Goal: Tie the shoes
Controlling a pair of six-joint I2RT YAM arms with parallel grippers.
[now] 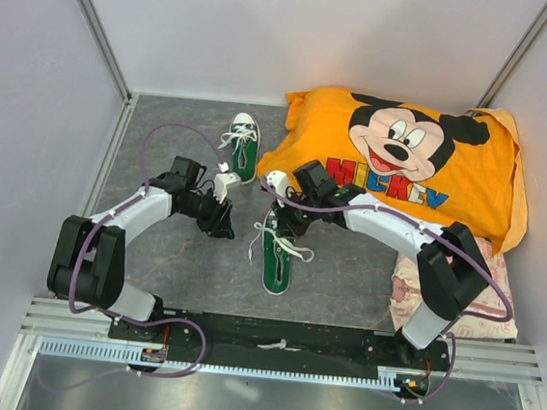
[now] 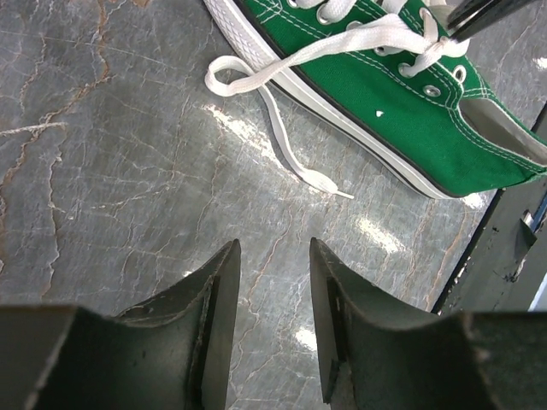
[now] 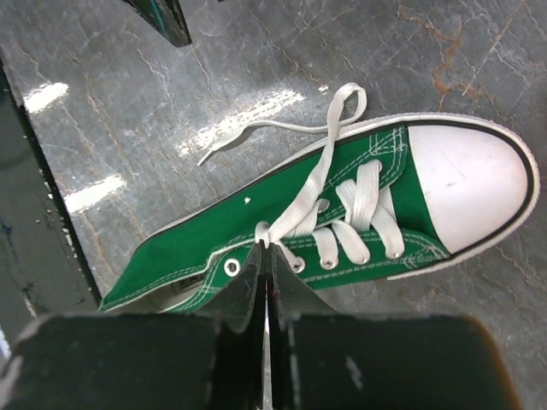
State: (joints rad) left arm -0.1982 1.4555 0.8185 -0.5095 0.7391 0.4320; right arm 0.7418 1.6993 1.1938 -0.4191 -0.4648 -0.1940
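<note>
One green sneaker (image 1: 276, 260) lies on the grey floor between my arms, heel toward the arm bases, its white laces loose. In the right wrist view the sneaker (image 3: 256, 222) has a long lace (image 3: 329, 137) looping off its side. My right gripper (image 3: 266, 249) is shut on that lace at the top eyelets; it also shows in the top view (image 1: 284, 224). My left gripper (image 2: 273, 256) is open and empty over bare floor, short of the lace end (image 2: 318, 179) and the sneaker (image 2: 402, 102). The second sneaker (image 1: 242, 144) lies farther back.
An orange Mickey Mouse pillow (image 1: 404, 159) fills the back right, with a pink cloth (image 1: 485, 305) under its near corner. White walls enclose the floor on three sides. A black base rail (image 1: 280, 334) runs along the near edge.
</note>
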